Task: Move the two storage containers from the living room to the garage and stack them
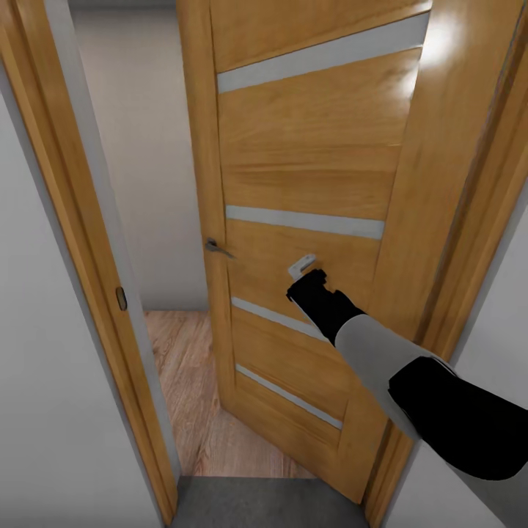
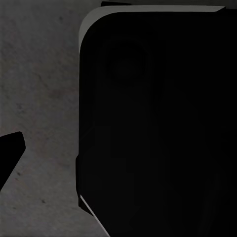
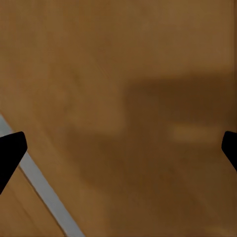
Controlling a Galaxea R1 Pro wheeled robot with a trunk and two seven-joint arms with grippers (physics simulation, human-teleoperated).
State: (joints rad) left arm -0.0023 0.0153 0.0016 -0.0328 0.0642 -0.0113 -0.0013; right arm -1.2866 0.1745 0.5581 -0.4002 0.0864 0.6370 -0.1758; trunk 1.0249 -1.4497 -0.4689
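The right hand [image 1: 303, 268] reaches out to the wooden door [image 1: 308, 169], close to its face, to the right of the metal door handle [image 1: 216, 248]. Its two fingers are spread wide with nothing between them. The door stands partly open. Behind it is a light wood plank floor [image 1: 187, 367]. The left hand [image 2: 10, 158] hangs over grey concrete floor [image 2: 39, 74]; I cannot tell how open it is.

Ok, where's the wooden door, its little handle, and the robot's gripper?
Orange-brown wooden door [image 1: 308, 132]: head view, upper panel.
Small grey metal door handle [image 1: 217, 248]: head view, lever.
Right gripper [image 1: 302, 266]: head view, black fingers.
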